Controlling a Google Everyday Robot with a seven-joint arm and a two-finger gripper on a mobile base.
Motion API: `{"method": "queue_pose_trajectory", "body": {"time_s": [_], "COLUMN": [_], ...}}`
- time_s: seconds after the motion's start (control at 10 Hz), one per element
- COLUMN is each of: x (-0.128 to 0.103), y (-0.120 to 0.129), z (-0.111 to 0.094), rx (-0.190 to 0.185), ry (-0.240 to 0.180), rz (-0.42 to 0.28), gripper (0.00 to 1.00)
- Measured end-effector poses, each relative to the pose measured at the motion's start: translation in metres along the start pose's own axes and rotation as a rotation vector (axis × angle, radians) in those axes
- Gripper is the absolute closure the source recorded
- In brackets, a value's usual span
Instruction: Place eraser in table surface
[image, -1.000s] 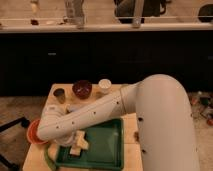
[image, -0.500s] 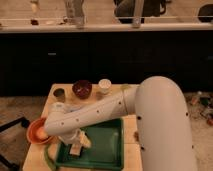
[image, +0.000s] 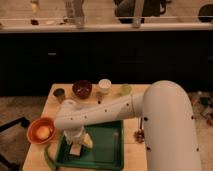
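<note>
A long dark cabinet front (image: 100, 55) runs the full width at the far side, under a pale counter edge. The bulky white robot arm (image: 165, 120) rises from the near right. Its forearm reaches left across the light wooden table (image: 47, 107) and then bends down at the wrist over the table's left part.

A green rectangular plastic tray (image: 107, 147) lies on the near middle of the table, partly under the forearm. Left of the tray, just beside its far left corner, stands an orange round bowl (image: 32, 131) with a pale yellow round thing in it. Along the far edge of the table stand four vessels in a row. From left to right they are a small dark cup (image: 59, 93), a dark reddish-brown bowl (image: 82, 89), a white cup (image: 104, 85) and a small light green cup (image: 125, 89). The two bowls are well apart.

The gripper (image: 77, 145) hangs from the end of the arm, pointing down into the left part of the tray, near the orange bowl. Whether it is spread or clamped cannot be told from this view.

The eraser (image: 75, 149) seems to be the small pale block right at the gripper's tip, in the left part of the tray. It rests on the tray floor. The small yellowish piece (image: 88, 143) just to its right, inside the tray, is one of the gripper's fingers.
</note>
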Motion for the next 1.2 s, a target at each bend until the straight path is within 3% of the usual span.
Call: {"method": "queue_pose_trajectory", "body": {"time_s": [0.5,0.9,1.0,1.2], "x": [0.0001,-0.0022,-0.0021,-0.0014], "y": [-0.0024,-0.0044,-0.0035,-0.0016], "z": [0.0074,0.0109,0.011,0.0099], "rx": [0.02,0.023,0.025,0.028], "ry": [-0.025,-0.025,-0.025,-0.022], "rz": [-0.005,-0.024,-0.024,-0.024], "gripper": [0.22,0.58,0.72,0.87]}}
